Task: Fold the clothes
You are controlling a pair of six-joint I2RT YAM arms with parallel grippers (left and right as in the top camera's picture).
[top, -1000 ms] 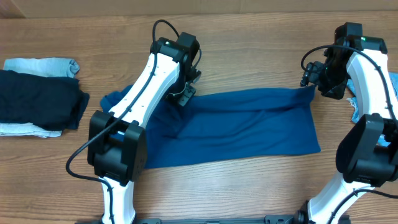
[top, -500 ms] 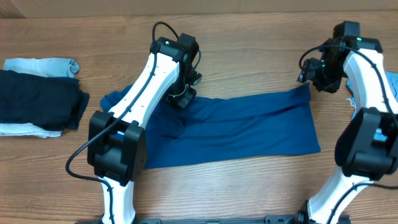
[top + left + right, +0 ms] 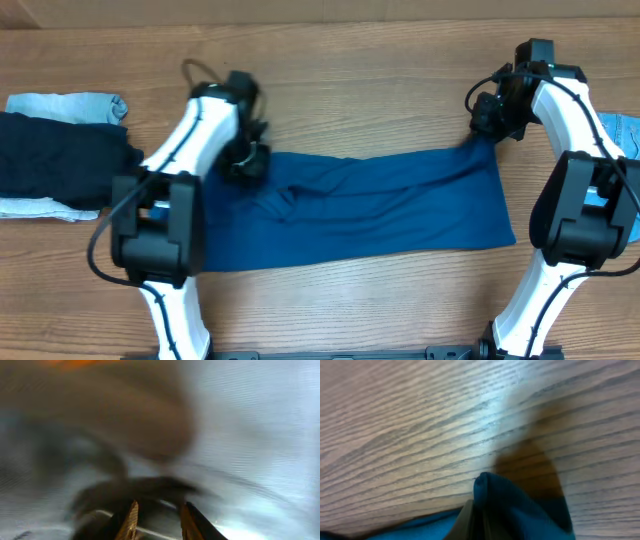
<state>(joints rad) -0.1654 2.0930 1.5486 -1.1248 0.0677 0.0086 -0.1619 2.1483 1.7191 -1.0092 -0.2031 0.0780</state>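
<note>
The clothes (image 3: 380, 205), a deep royal-blue shirt, lie as a long flat band across the wooden table. My left gripper (image 3: 245, 163) hovers at the band's upper left edge. In the blurred left wrist view my left gripper (image 3: 160, 505) has its jaws a little apart, and I see nothing between them. My right gripper (image 3: 486, 130) is at the band's upper right corner. The right wrist view shows my right gripper (image 3: 479, 510) shut on a raised pinch of the clothes (image 3: 520, 510), just above the wood.
A stack of folded garments sits at the far left: a black one (image 3: 60, 165) with a light blue one (image 3: 70, 105) behind it. A light blue cloth (image 3: 622, 130) lies at the right edge, beside the right arm.
The left arm has swung left along the shirt's top edge and its jaws have parted. The right gripper has shifted slightly left and closed on the shirt's upper right corner.
</note>
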